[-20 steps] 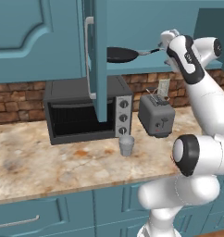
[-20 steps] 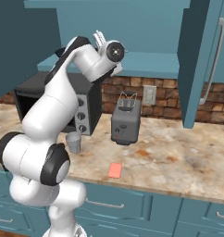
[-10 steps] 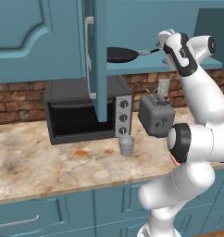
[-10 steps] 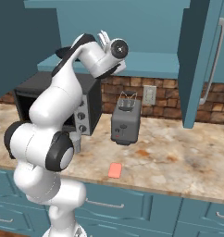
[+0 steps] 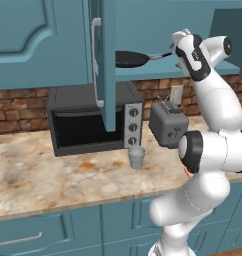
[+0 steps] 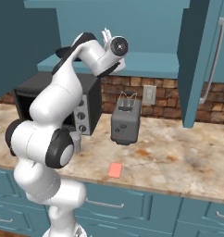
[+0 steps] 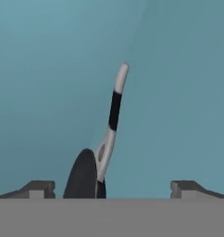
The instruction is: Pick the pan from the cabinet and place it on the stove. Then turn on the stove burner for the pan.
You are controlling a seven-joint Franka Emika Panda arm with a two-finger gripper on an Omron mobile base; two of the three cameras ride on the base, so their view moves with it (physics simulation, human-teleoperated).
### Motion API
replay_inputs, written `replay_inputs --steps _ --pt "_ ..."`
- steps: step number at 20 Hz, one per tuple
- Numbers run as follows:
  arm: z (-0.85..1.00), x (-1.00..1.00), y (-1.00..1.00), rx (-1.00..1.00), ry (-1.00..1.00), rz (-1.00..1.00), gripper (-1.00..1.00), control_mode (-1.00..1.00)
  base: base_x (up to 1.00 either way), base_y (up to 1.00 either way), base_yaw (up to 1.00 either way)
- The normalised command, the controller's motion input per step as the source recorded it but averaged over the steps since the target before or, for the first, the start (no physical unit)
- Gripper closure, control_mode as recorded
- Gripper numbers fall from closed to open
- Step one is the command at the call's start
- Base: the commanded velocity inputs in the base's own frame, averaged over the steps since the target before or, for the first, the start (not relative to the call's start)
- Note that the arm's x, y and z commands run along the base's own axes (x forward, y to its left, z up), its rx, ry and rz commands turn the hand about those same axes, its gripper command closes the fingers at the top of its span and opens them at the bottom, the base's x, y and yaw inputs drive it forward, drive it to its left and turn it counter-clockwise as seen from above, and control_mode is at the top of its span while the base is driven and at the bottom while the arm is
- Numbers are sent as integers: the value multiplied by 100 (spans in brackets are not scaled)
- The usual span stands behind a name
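You are at the very start of this job: the pan sits on the cabinet shelf, near its front edge, with the handle reaching toward your gripper at the shelf's right side. In the hand view the pan lies low between the two finger tips, which stand wide apart and touch nothing, so the gripper is open and empty (the handle rises up the middle of that view, against the teal inside of the cabinet). From the right base view the hand is raised to shelf level, above the toaster on the counter. Nothing is done yet, by my reading: you have the grasp to make, the pan to lift out past the open door, the carry to the stove, the set-down on its ring, and the knob to turn. Judging from the spread, the fingers would straddle the handle comfortably once you advance.
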Motion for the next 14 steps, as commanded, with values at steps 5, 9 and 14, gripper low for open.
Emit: replay_inputs --steps 5,9,14 --pt "9 27 0 -2 -10 2 -100 -100 0 0 0" --pt "10 35 0 -3 -6 4 -100 -100 0 0 0" --pt "23 32 0 -4 0 3 -100 -100 0 0 0"
